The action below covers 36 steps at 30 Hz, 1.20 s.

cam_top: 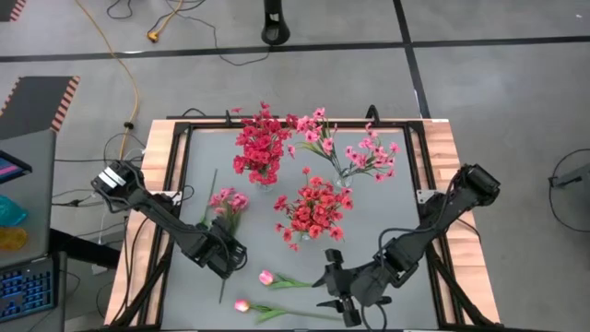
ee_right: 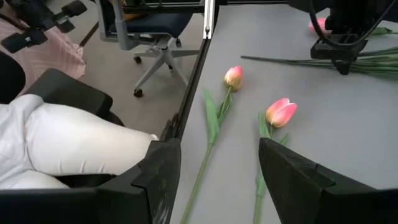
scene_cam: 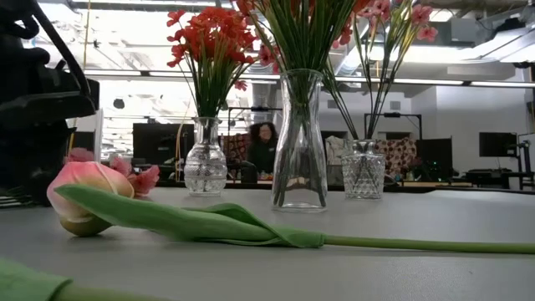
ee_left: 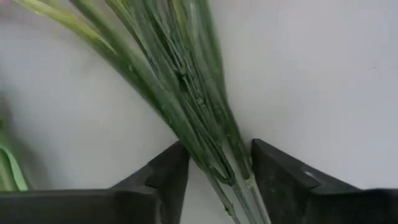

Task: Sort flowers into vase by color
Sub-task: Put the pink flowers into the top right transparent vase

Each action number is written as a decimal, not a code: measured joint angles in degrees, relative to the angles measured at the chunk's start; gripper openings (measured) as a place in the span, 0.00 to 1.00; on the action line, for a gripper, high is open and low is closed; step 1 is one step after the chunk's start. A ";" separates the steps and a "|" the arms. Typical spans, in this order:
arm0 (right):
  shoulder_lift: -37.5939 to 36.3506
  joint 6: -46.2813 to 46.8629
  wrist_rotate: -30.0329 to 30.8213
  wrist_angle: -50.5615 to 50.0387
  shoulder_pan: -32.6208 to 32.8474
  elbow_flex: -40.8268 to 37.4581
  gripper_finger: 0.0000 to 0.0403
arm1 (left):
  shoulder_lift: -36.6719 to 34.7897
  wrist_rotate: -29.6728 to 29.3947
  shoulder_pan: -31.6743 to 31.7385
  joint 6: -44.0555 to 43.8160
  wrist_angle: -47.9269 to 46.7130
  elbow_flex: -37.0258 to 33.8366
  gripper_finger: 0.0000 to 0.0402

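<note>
A light pink spray (cam_top: pixel 229 199) lies flat on the table, its thin green stems (ee_left: pixel 186 93) running toward the near edge. My left gripper (cam_top: pixel 226 258) is open and low over those stems, one finger (ee_left: pixel 171 171) on each side of the bundle, with no touch that I can see. Two pink tulip buds (cam_top: pixel 265 277) (cam_top: pixel 241 305) lie on their sides near the near edge; they also show in the right wrist view (ee_right: pixel 281 112) (ee_right: pixel 233 76). My right gripper (cam_top: pixel 336 288) is open, just right of the tulips, holding nothing.
Three glass vases stand mid-table: one with crimson-pink sprays (cam_top: pixel 260 148), one with red sprays (cam_top: pixel 313 210), one with light pink sprays (cam_top: pixel 355 152). A person in white trousers (ee_right: pixel 68 149) sits off the table's near edge beside an office chair (ee_right: pixel 155 43). Bare grey tabletop (cam_top: pixel 387 212) lies right of the vases.
</note>
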 joint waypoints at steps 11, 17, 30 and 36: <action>-2.54 1.94 0.04 1.61 -0.85 0.00 0.61 | 0.17 -0.90 0.24 2.60 0.33 0.90 0.02; -2.54 1.94 0.13 4.45 -1.09 0.00 0.61 | 0.17 -0.57 -0.27 4.31 0.05 2.90 0.01; -2.54 1.98 0.17 8.25 -1.16 0.00 0.61 | 0.13 -0.06 -6.47 13.23 -2.85 19.27 0.00; -2.54 2.47 0.17 8.11 -1.16 0.00 0.61 | 0.10 -2.84 -11.54 13.06 -10.99 30.39 0.00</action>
